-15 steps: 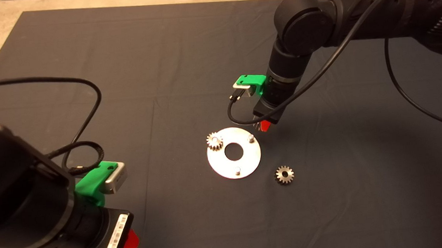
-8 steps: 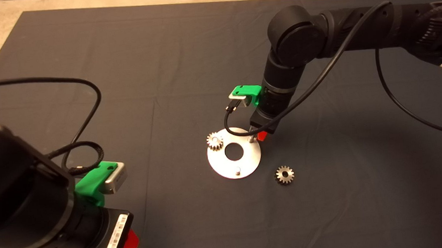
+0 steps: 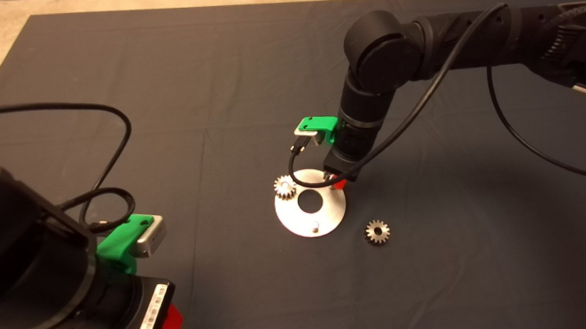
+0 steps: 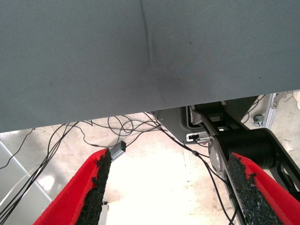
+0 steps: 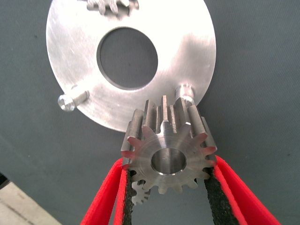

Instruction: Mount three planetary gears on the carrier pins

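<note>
At the near left edge of the desk the left gripper (image 3: 172,317) waits clear of the work, its jaws spread and holding nothing; its wrist camera sees only the edge of the dark mat (image 4: 140,56) and cables on the floor beyond, so it seems parked simply to stay out of the way. Further in, a loose gear (image 3: 377,232) lies flat on the mat just beside the white disc (image 3: 297,221), apart from it, within easy reach for a later pick. The disc is no container, only a flat carrier, and it bears three upright pins: the nearest pin (image 3: 316,227) stands bare, and on the left one a seated gear (image 3: 285,187) already rests. At the disc's right-hand rim the right gripper (image 3: 336,182) hangs over the third pin (image 5: 183,89), its jaws pinching the held gear (image 5: 168,157) by opposite sides of its teeth. The gear is gripped with its bore facing the wrist camera, presumably so the hole can be lined up and slid down the peg; the bore looks slightly off from the pin, so a small correction probably comes before lowering. By this reckoning one gear is installed and two remain.
</note>
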Robot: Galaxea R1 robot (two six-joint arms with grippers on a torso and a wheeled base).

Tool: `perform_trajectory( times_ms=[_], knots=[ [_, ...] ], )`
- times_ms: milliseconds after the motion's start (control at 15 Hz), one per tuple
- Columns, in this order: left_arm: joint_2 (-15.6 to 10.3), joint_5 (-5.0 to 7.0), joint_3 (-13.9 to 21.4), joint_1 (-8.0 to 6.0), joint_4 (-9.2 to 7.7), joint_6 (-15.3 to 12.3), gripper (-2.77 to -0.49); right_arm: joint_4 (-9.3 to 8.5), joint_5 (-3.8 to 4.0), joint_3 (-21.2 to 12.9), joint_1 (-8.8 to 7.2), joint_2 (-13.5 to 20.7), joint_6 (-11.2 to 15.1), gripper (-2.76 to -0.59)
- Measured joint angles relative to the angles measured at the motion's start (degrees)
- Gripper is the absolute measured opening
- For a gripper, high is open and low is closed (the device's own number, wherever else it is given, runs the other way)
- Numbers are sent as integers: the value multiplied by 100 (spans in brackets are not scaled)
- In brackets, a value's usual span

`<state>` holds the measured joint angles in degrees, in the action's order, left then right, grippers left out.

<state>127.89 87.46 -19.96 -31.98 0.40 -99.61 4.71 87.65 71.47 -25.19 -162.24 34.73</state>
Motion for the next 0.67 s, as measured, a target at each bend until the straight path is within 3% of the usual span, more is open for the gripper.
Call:
perform_trajectory(
  times_ms=[667],
  knots=[
    [0, 0, 0, 0, -2, 0, -151, 417, 5, -4, 39, -15, -44, -242]
  ],
)
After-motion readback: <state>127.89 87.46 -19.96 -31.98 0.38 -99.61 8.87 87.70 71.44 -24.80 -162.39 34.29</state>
